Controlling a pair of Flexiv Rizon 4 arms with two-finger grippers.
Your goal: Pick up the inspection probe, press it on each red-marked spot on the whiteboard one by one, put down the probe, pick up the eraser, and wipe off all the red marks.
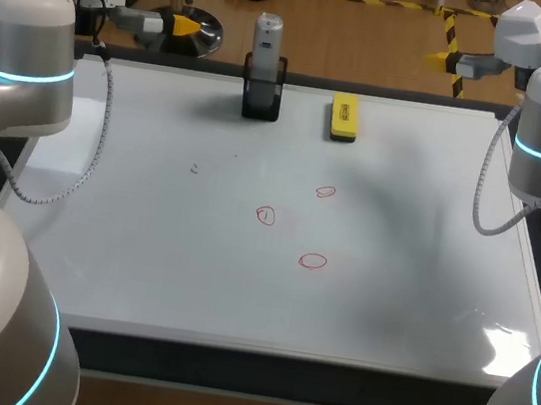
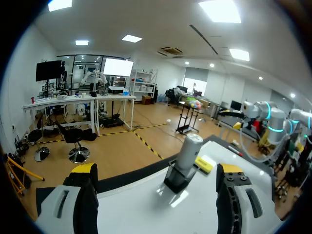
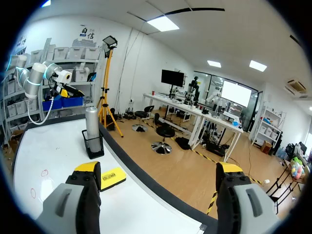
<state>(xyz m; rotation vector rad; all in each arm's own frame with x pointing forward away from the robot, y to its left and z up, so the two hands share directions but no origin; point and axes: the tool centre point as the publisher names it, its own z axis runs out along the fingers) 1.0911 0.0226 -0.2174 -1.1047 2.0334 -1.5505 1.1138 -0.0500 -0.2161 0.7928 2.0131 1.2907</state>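
Standing upright in holder (image 1: 262,99), probe (image 1: 267,36), eraser (image 1: 344,117) beside, left fingers (image 2: 80,204) and right fingers (image 3: 83,200) apart

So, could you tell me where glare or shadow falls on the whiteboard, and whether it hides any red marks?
Head view: glare sits on the whiteboard at its near right corner, and a soft shadow lies right of the three red marks; all three are readable. Left wrist view: a bright reflection lies on the board at the foot of the black holder.
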